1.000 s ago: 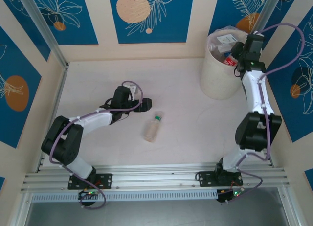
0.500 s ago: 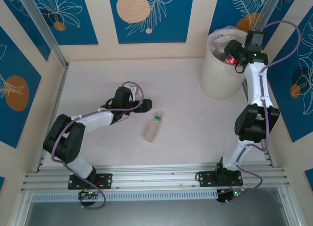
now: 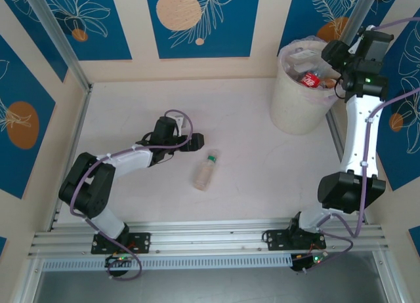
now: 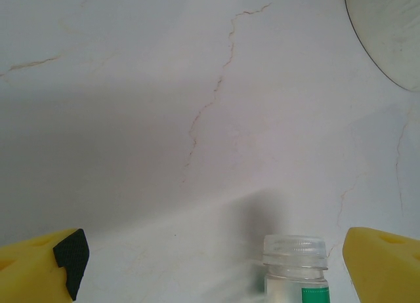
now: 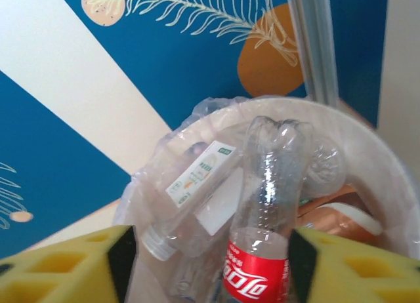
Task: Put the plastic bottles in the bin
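Tabletop [image 3: 256, 132] — bottle [image 4: 295, 267] just beyond jaws — left gripper [image 4: 216, 258]

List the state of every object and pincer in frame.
Green-label bottle: lying on its side on the table, not gripped.
Bin: upright, bag-lined, piled with bottles.
Coca-Cola bottle: in the bin, on top of the pile.
Left pincer: open, by the green-label bottle's cap end.
Right pincer: open, above the bin.
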`<move>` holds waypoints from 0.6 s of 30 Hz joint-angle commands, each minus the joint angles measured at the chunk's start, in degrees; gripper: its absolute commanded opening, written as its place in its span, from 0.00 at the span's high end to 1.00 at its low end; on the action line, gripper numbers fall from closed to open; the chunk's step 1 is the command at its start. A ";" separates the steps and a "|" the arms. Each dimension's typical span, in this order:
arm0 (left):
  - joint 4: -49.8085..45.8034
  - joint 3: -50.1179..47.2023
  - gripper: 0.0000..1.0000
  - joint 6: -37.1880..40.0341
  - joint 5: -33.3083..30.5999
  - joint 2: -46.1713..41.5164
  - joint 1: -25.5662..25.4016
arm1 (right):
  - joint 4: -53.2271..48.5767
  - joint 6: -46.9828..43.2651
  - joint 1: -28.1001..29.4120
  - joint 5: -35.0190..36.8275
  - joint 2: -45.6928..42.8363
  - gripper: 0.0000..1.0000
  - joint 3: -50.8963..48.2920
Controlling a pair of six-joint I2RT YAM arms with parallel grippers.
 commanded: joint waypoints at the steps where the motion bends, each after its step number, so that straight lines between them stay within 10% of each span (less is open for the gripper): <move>1: 0.19 1.11 0.00 -0.63 1.22 1.08 0.63 | -2.69 -0.57 -0.65 -10.25 5.58 0.50 1.86; 11: -6.03 0.37 0.00 -1.11 1.04 -0.27 -0.43 | -13.58 -1.52 0.43 -12.42 23.05 0.65 15.15; 18: -18.39 -2.58 0.00 -0.23 -6.37 -7.03 -7.27 | -8.73 -0.62 1.90 -8.24 14.14 0.56 10.77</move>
